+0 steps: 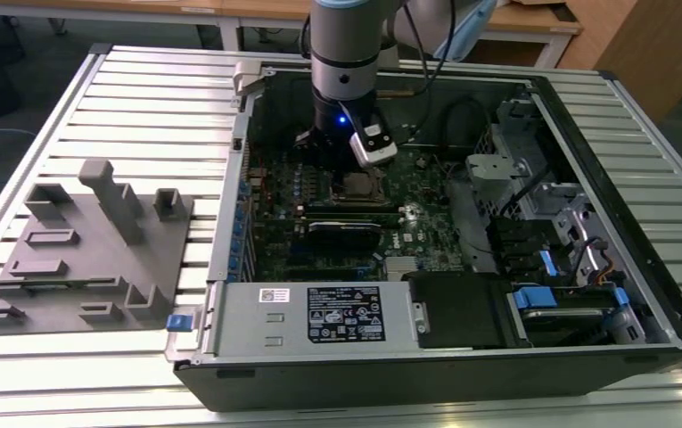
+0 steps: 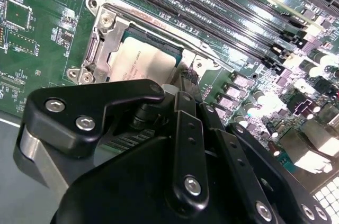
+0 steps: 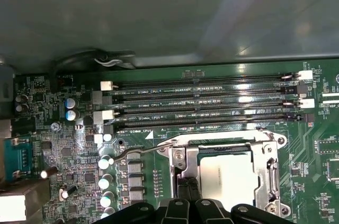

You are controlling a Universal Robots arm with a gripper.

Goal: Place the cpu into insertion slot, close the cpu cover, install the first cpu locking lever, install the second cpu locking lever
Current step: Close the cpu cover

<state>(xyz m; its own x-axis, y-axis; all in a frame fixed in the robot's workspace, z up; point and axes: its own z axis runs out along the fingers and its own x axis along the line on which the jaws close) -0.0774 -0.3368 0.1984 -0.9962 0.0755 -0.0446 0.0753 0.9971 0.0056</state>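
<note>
Item: cpu, which we found seated in the insertion slot under the lowered cpu cover; claw pressed together at the slot's edge, apparently working a locking lever.

In the second wrist view we find the gripper hiding, beneath its black body, the nearest part of the cpu and cpu cover.

We see arm reaching inside open computer case | gripper low over insertion slot on green motherboard | grey fixture on slatted table, exterior view's left of case
</note>
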